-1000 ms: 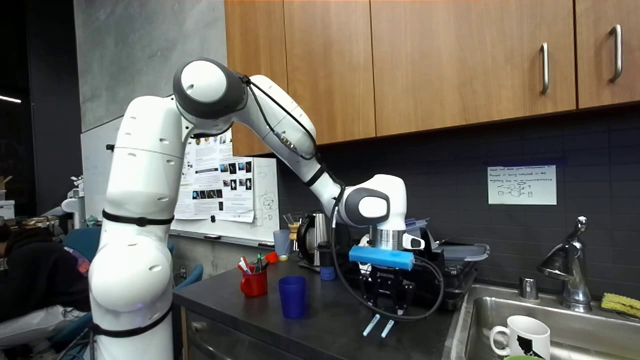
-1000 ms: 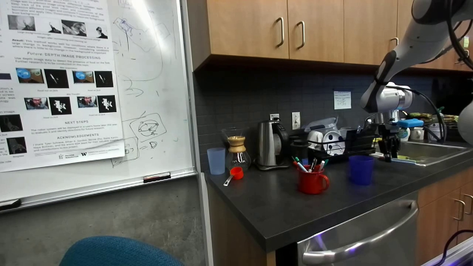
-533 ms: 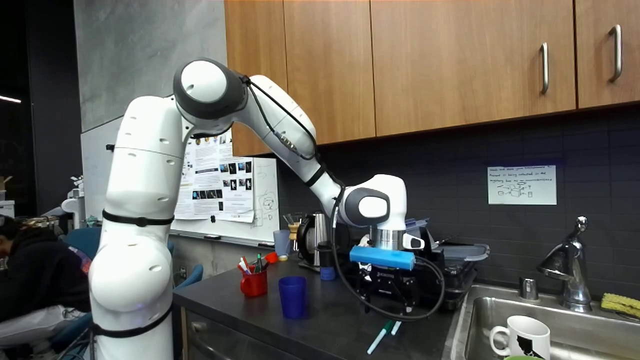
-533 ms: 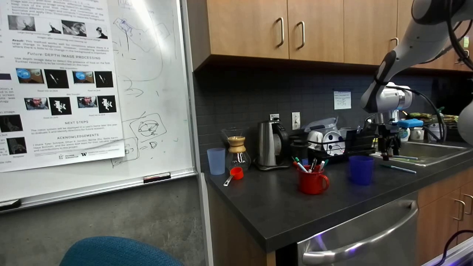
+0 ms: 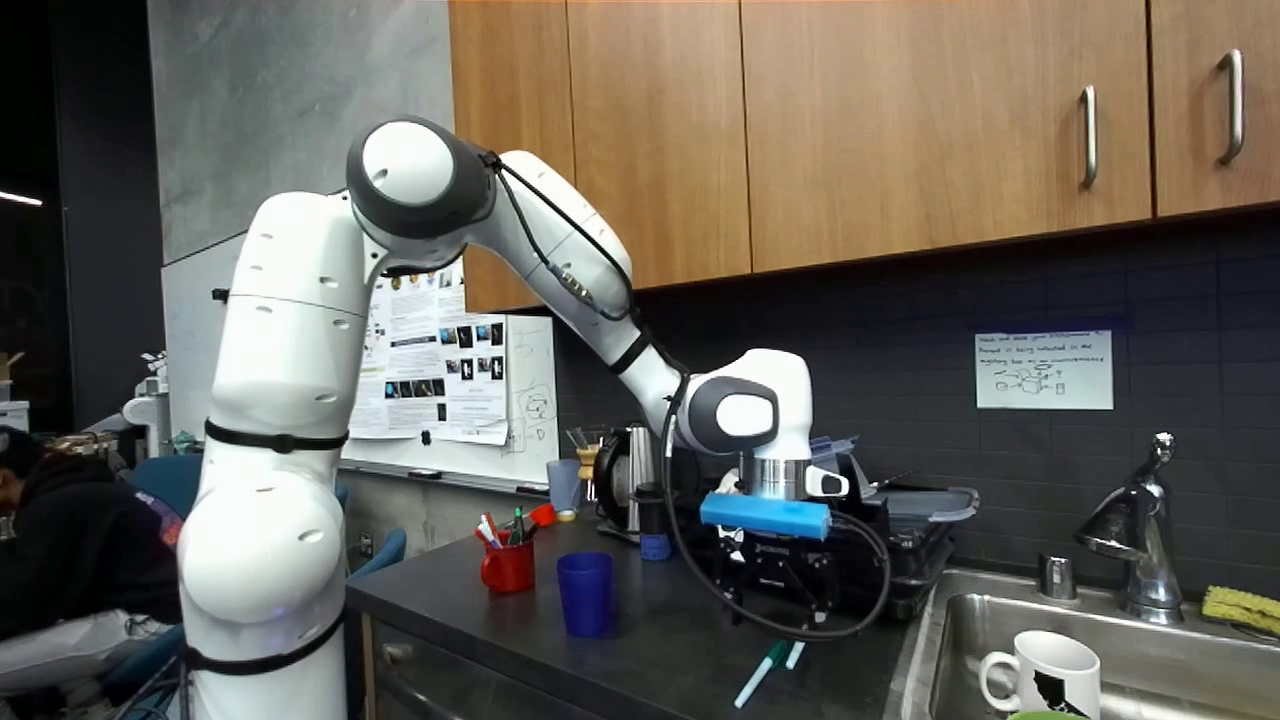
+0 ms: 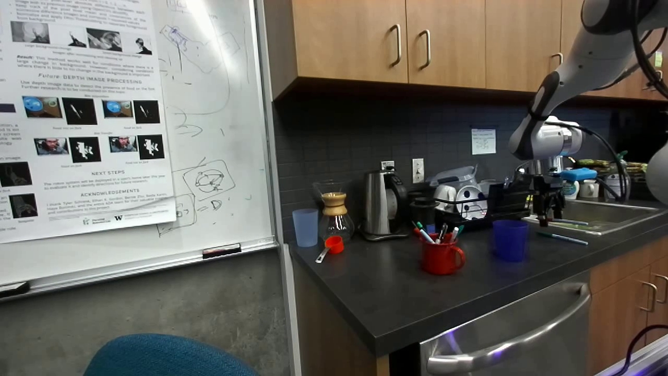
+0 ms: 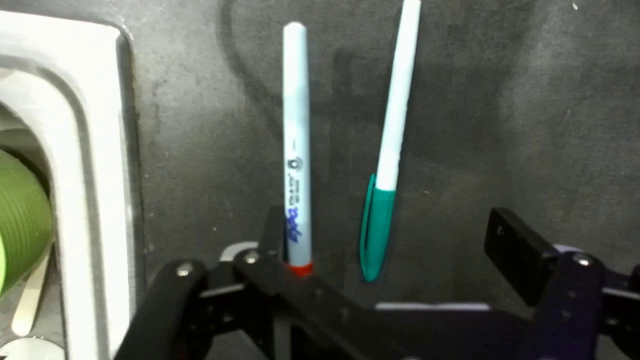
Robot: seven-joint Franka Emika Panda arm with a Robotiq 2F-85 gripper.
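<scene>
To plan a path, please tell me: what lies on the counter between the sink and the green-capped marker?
In the wrist view, the red-and-white marker, partly hidden by the gripper, lies between the sink and green-capped marker.

I see a green-capped white marker [image 7: 391, 145] flat on the dark counter [image 7: 465, 165] below me, cap on, clip toward the Expo marker [image 7: 297, 145], slightly angled to it. That one: pale barrel, blue logo, red end partly hidden from me, also flat, nearer the sink [image 7: 100, 175].
</scene>
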